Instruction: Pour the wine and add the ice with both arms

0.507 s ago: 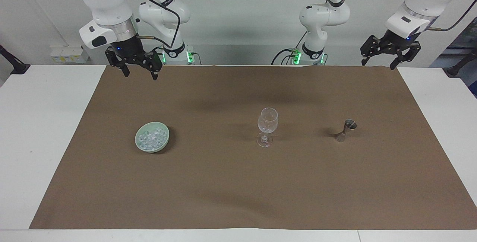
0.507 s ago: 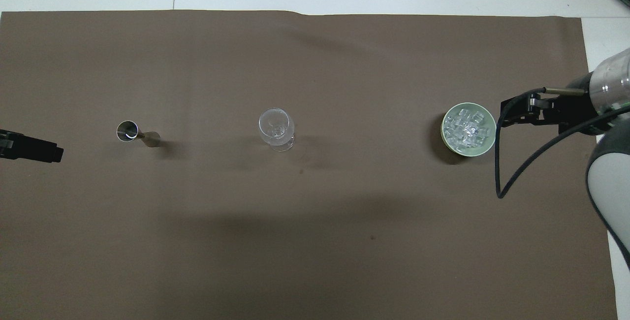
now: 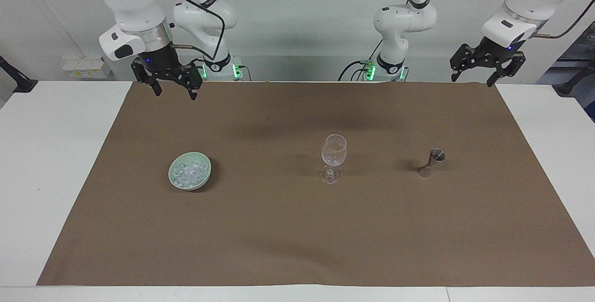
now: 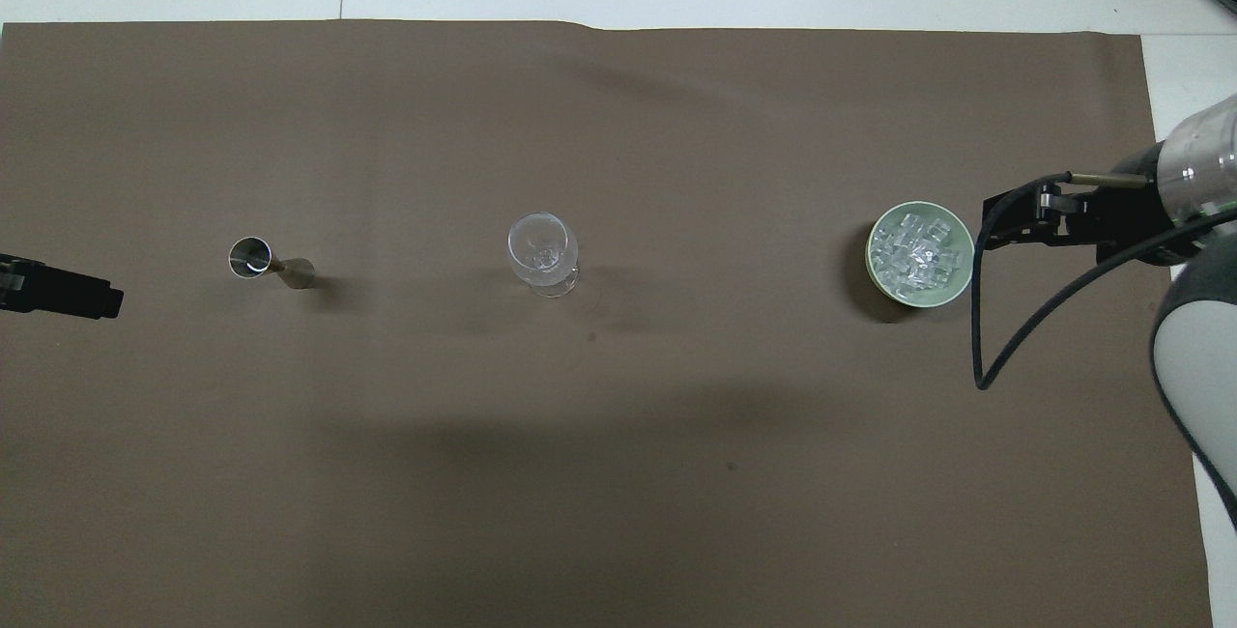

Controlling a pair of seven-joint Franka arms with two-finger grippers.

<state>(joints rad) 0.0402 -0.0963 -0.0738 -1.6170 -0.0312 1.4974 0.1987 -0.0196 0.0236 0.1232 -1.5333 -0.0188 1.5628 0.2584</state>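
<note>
The ice [image 3: 188, 172] [image 4: 918, 251] lies heaped in a pale green bowl [image 3: 173, 179] [image 4: 952, 292] on the brown mat, toward the right arm's end. A clear stemmed wine glass [image 3: 333, 155] [image 4: 542, 249] stands upright mid-mat. A small metal jigger [image 3: 432, 162] [image 4: 272, 264] stands toward the left arm's end. No wine shows. My right gripper [image 3: 175, 93] [image 4: 995, 222] hangs open and holds nothing, over the mat's right end, apart from the bowl. My left gripper [image 3: 471, 81] [image 4: 108, 300] hangs open with nothing in it over the mat's left end.
The brown mat [image 3: 279, 227] covers most of the white table [image 3: 46, 153]; white strips stay bare at both ends. Both arms' bases [image 3: 218, 67] stand along the robots' edge, with cables looping near the right gripper.
</note>
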